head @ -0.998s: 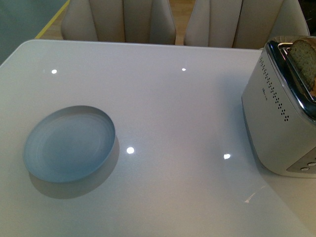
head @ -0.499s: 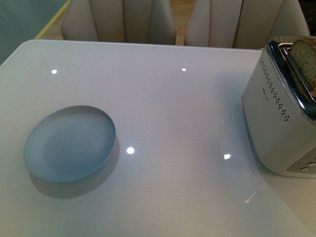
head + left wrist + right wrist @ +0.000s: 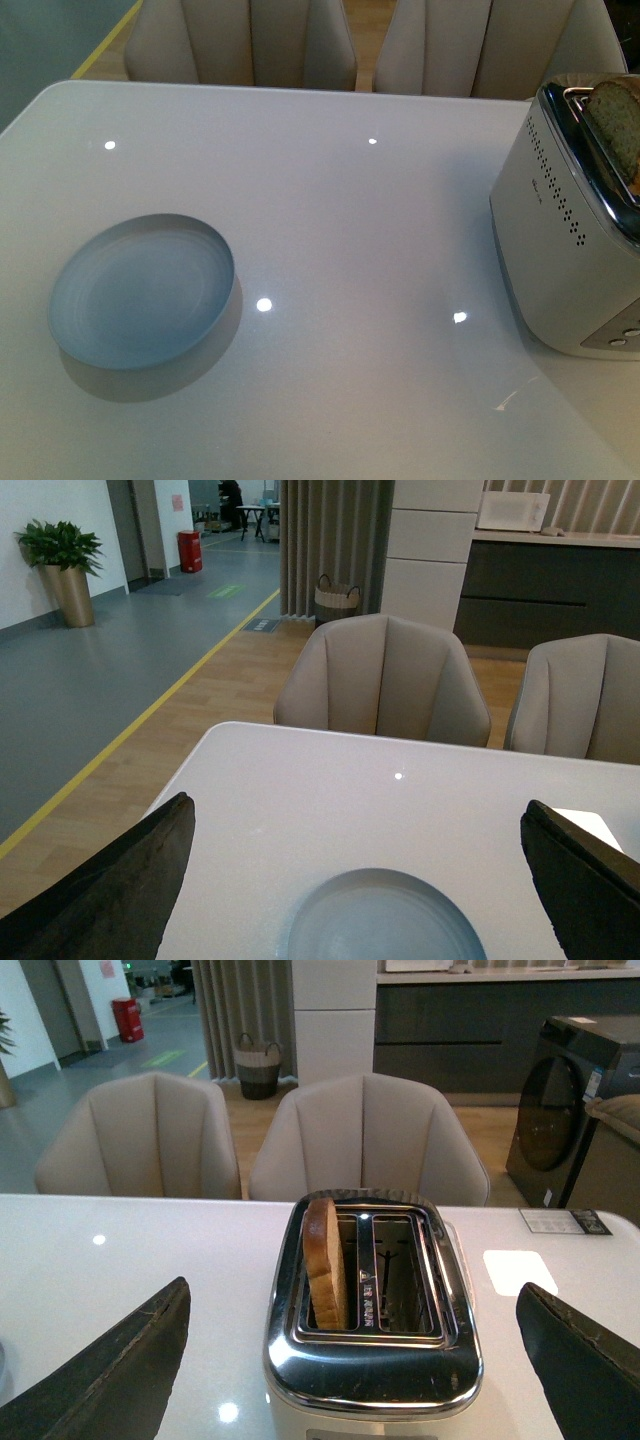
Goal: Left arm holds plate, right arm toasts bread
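The pale blue plate (image 3: 140, 291) lies empty on the white table's left side; the left wrist view shows the plate (image 3: 385, 920) below and between the wide-apart dark jaws of my left gripper (image 3: 360, 880), which is open and apart from it. The bread (image 3: 325, 1262), a light brown slice, stands upright in one slot of the silver toaster (image 3: 372, 1355). In the front view the bread (image 3: 615, 125) sticks up from the toaster (image 3: 570, 235) at the right edge. My right gripper (image 3: 355, 1360) is open, its jaws wide on either side of the toaster, holding nothing. Neither arm shows in the front view.
Two beige chairs (image 3: 250, 40) stand behind the table's far edge (image 3: 290, 88). The toaster's second slot (image 3: 400, 1275) is empty. A white card (image 3: 520, 1270) lies on the table beside the toaster.
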Available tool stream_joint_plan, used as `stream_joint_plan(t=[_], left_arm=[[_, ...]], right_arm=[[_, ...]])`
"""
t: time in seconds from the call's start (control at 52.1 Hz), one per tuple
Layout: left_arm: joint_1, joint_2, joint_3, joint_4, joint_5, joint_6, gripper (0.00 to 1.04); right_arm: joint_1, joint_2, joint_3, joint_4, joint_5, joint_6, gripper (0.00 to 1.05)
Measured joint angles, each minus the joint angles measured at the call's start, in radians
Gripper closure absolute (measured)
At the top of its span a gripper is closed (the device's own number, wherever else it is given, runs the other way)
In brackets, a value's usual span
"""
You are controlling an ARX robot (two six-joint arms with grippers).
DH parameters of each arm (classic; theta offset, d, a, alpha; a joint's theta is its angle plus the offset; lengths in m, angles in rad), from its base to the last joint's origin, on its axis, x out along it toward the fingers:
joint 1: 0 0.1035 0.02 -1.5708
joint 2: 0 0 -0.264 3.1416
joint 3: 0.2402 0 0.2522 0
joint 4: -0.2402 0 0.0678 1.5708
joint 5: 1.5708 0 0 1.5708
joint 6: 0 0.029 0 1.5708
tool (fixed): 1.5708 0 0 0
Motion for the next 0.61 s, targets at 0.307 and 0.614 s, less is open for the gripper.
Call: stream_joint_plan(t=[0.307, 0.614], left_arm=[[0.0, 0.0, 0.0, 0.0, 0.0, 0.0, 0.07], [0.0, 0.0, 0.0, 0.0, 0.0, 0.0, 0.07]], right_arm=[[0.0, 0.0, 0.0, 0.0, 0.0, 0.0, 0.09], [0.0, 0.0, 0.0, 0.0, 0.0, 0.0, 0.09]])
